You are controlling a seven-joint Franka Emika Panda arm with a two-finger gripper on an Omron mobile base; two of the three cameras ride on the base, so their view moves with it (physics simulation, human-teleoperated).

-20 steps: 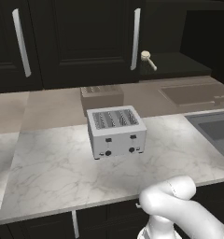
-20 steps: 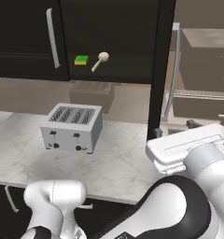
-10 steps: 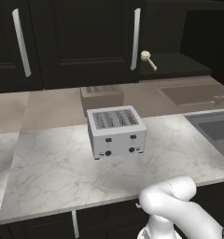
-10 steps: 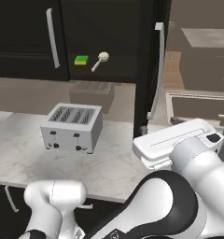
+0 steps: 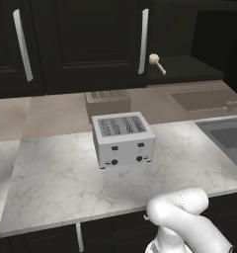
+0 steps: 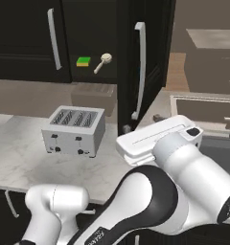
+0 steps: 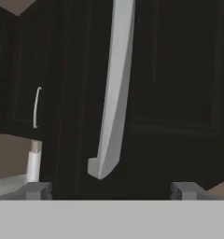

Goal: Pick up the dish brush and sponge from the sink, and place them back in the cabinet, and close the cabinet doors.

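Note:
The dish brush (image 6: 103, 61) and the green sponge (image 6: 83, 61) lie side by side on the dark shelf of the black cabinet (image 6: 90, 72). The brush (image 5: 156, 63) also shows on that shelf from the left. The right cabinet door (image 6: 153, 43) stands part-way swung in, its long silver handle (image 6: 141, 72) just above my hand. In the hand view that handle (image 7: 114, 88) hangs straight ahead, its lower end just above my gripper (image 7: 111, 191), which is open with nothing between the fingertips (image 7: 37, 190). The left door (image 5: 86, 44) is shut. The sink (image 5: 229, 136) lies at the right.
A silver four-slot toaster (image 5: 123, 140) stands mid-counter on the marble top (image 5: 56, 178). Its brownish reflection shows behind it in the glossy wall. A faucet (image 6: 229, 122) rises by the sink. Low black base cabinets run under the counter edge.
The right cabinet door has swung leftward from edge-on toward the opening. My arm and hand have moved left with it. Brush, sponge and toaster have stayed put.

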